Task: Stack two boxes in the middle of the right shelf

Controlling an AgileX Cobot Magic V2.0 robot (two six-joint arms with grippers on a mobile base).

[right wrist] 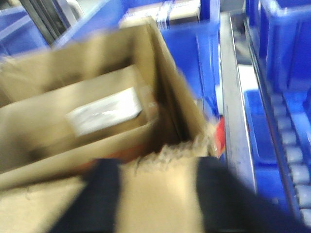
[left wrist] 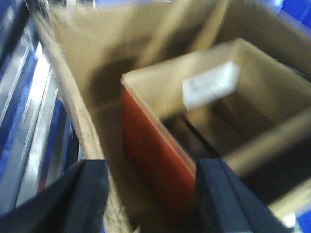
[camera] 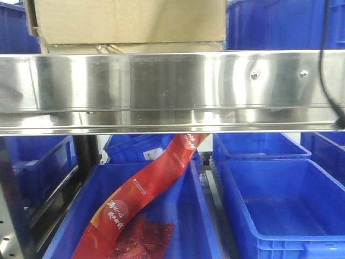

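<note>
Seen from the wrists, both views blurred, the left gripper (left wrist: 150, 194) hangs with its dark fingers (left wrist: 82, 194) spread apart over an open brown box (left wrist: 82, 58) that holds a smaller open carton (left wrist: 160, 145) with a red-orange side and a white label; the right gripper (right wrist: 155, 194) straddles a torn flap of that box, and I cannot tell whether it pinches the flap. Beyond, in the front view, the brown box (camera: 129, 21) sits on top of the shelf (camera: 161, 89), just behind the mirror-bright rail and left of its two screws. Below the shelf stand blue bins (camera: 280, 216), one with a red banner (camera: 145, 189) draped in it.
</note>
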